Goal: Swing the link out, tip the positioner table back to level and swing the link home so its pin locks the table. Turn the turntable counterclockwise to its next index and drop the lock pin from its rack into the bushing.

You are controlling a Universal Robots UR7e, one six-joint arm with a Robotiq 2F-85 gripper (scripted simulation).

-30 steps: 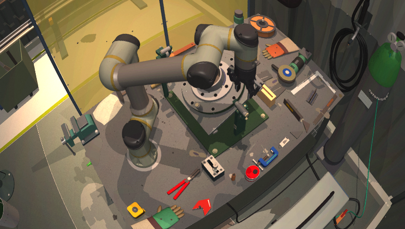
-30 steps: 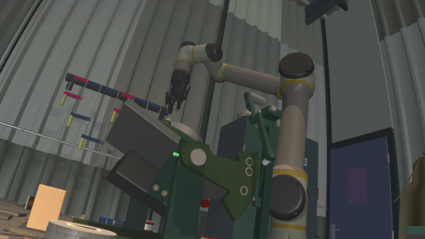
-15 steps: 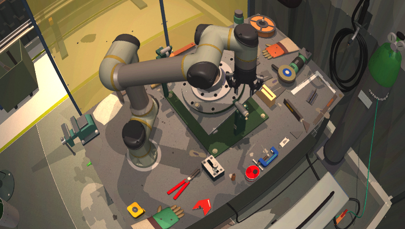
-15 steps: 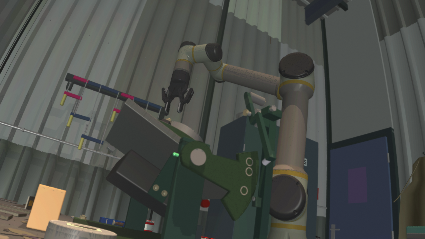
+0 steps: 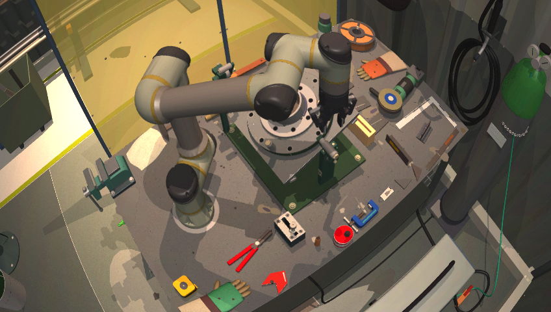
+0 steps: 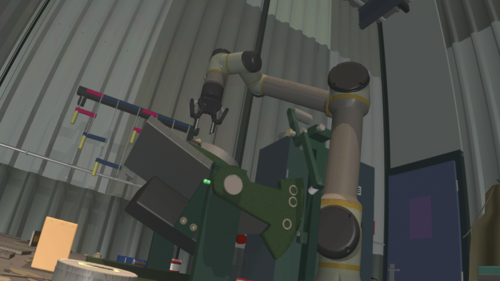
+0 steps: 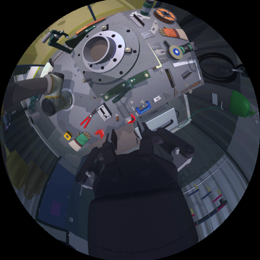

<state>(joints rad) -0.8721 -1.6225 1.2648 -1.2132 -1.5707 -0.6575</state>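
Note:
The round turntable (image 5: 284,120) with its ring of holes is partly hidden behind my arm; it sits on the grey positioner table (image 6: 168,157), which is tilted steeply on its green trunnion frame (image 6: 258,206). My gripper (image 5: 333,114) (image 6: 206,120) hangs open and empty just above the table's raised edge, at the turntable's right side. The green link (image 6: 307,153) with its grey handle (image 6: 303,116) stands at the far side of the frame by my arm. A grey cylindrical handle (image 5: 328,149) (image 7: 123,110) stands on a green post at the table's front right.
A tan box (image 5: 362,130) stands just right of my gripper. An angle grinder (image 5: 392,96), orange glove (image 5: 377,67) and wire spool (image 5: 357,34) lie beyond it. Red pliers (image 5: 249,251), a switch box (image 5: 290,229), a red button (image 5: 343,235) and a blue clamp (image 5: 365,212) lie along the bench front.

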